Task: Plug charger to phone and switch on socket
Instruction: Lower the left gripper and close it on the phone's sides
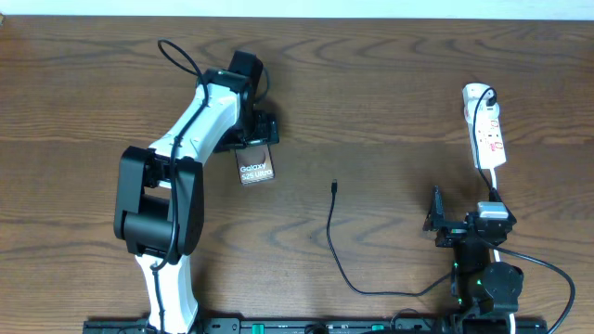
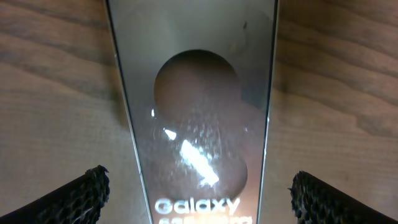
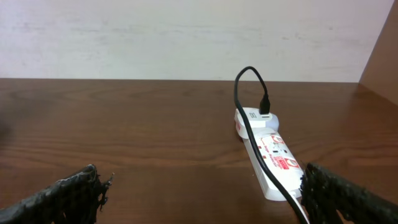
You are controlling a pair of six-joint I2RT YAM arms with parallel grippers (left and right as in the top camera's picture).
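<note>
The phone (image 1: 256, 171) lies flat on the table at centre left, its "Galaxy S25 Ultra" text showing. My left gripper (image 1: 252, 128) sits over its far end, fingers open on either side of it. In the left wrist view the phone (image 2: 196, 93) fills the middle and my open fingers (image 2: 198, 194) straddle it without touching. The charger cable (image 1: 336, 237) runs from its small tip (image 1: 334, 186) at the table's middle round to the socket (image 1: 486, 130) at the right, where its plug (image 3: 265, 116) sits in the far end. My right gripper (image 1: 434, 223) is open and empty near the front edge.
The socket (image 3: 268, 152) lies just ahead and right of my right fingers (image 3: 202, 198), the cable running along its top. The socket's white cord (image 1: 498, 186) leads toward my right arm. A pale wall borders the table's far edge.
</note>
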